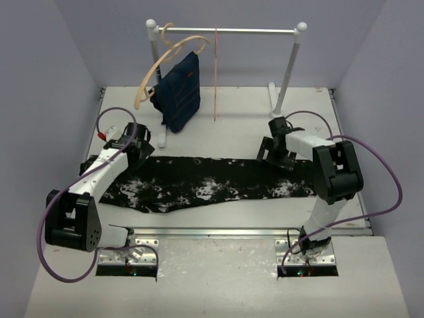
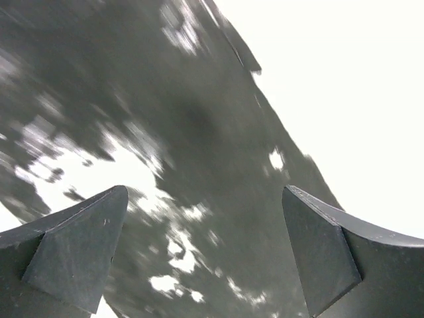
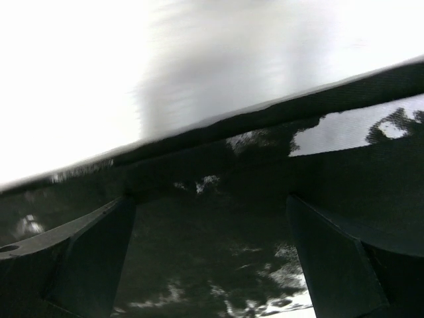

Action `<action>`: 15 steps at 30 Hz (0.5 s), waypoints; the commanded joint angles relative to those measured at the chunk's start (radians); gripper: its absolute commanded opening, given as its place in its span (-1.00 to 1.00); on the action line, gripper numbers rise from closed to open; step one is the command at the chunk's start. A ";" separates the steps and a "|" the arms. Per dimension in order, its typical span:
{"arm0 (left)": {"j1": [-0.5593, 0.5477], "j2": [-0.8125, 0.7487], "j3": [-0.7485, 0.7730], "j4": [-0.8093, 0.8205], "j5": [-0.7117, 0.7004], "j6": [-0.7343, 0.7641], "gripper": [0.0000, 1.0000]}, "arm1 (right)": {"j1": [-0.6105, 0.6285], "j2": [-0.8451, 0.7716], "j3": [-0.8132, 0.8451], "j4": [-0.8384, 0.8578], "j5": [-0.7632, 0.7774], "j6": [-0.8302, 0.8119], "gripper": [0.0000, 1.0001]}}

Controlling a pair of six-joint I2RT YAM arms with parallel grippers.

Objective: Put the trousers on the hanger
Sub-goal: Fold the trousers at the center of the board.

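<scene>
Trousers (image 1: 205,185) laid flat along bench (image 1: 232,106), right under both hands. Left hand (image 1: 137,152) released, fingers (image 2: 73,258) wide above speckled cloth. Right hand (image 1: 275,156) released too, over cloth's edge. Pink hanger (image 1: 216,66) hung on rail (image 1: 252,30), well beyond both.

Left hand (image 2: 204,199) and right hand (image 3: 209,199) both point down — open wide.
</scene>
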 commanded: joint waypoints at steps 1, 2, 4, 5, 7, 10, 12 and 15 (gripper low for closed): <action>0.126 -0.096 -0.009 -0.078 0.029 0.022 1.00 | -0.135 0.016 -0.088 -0.156 0.056 -0.019 0.98; 0.168 -0.105 -0.019 -0.069 0.043 0.042 1.00 | -0.169 0.013 -0.092 -0.156 0.057 -0.026 0.98; 0.225 -0.113 -0.039 -0.061 0.062 0.047 1.00 | -0.213 0.003 -0.108 -0.152 0.048 -0.023 0.98; 0.269 -0.110 -0.054 -0.053 0.082 0.055 1.00 | -0.261 -0.007 -0.128 -0.141 0.039 -0.025 0.98; 0.312 -0.096 -0.087 -0.026 0.126 0.061 1.00 | -0.299 -0.054 -0.152 -0.122 0.040 -0.010 0.98; 0.362 -0.061 -0.135 0.005 0.161 0.051 1.00 | -0.308 -0.184 -0.180 -0.088 0.030 -0.016 0.98; 0.385 -0.035 -0.153 0.034 0.162 0.051 1.00 | -0.302 -0.276 -0.187 -0.044 -0.018 -0.032 0.98; 0.408 0.009 -0.195 0.135 0.229 0.090 1.00 | -0.231 -0.377 -0.223 0.050 -0.148 -0.096 0.98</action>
